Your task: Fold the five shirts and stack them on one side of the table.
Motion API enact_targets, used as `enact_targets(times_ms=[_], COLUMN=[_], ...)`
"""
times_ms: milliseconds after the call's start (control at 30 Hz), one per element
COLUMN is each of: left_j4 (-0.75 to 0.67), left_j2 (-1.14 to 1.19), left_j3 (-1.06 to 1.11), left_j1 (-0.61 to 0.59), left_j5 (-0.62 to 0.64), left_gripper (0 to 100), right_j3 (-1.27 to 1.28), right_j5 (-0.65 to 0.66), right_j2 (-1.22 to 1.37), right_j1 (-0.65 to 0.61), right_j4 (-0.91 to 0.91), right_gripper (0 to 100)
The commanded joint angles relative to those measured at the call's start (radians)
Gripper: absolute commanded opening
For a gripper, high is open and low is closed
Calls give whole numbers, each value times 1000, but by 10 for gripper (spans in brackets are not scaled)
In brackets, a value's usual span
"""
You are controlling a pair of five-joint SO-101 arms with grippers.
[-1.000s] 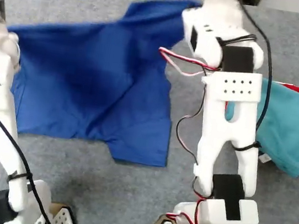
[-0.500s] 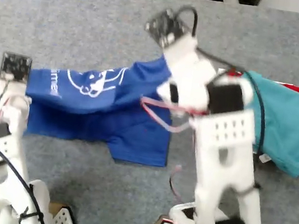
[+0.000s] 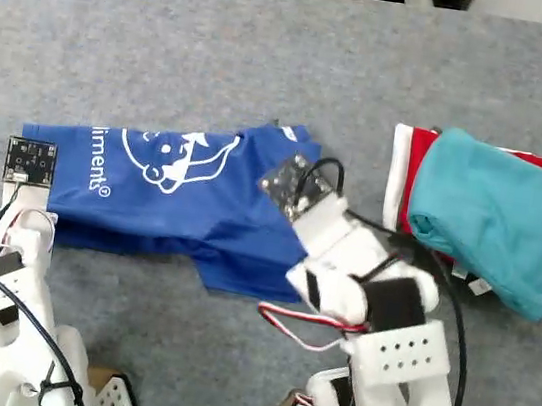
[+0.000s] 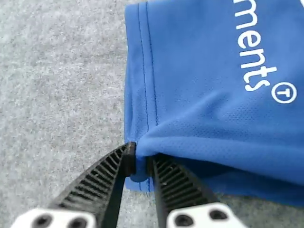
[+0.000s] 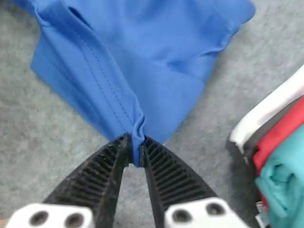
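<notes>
High view: blue shirt lies folded over on the grey table, a bit toward 9 o'clock from the middle, with the white print facing up.
Blue shirt: it's a long band running from 9 to 3 o'clock, with a lower layer poking out along the 6 o'clock edge. Pretty rumpled there.
Left gripper: clamped tight on the shirt's hemmed corner down at about 8 o'clock. The black ribbed fingers are nearly closed, with just the cloth pinched between them.
Right gripper: same deal. It's squeezed down on a bunched fold of stitched hem at the shirt's 4 o'clock end, and the fabric puckers right at the tips.
Stack: over at 3 o'clock on the table, a folded teal shirt sits on top of a red shirt, with a white garment peeking out on the stack's 9 o'clock side.
Gap: the stack sits near the blue shirt, not touching it.
</notes>
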Motion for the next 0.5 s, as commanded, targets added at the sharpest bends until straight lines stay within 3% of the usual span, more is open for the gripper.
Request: enact_targets(times_ms=[0,367,467], left_j4=[-20,-46,18], left_j2=[-3,68,58], left_j3=[-8,-13,-33], left_j1=[10,4,-7], left_j5=[-5,-166,-244], left_gripper=[29,30,75], right_j3=[44,114,105], right_j5=[57,164,183], right_j2=[-50,-59,-59], right_j1=[12,6,6], right_j4=[-17,-12,-12], right_gripper=[13,15,47])
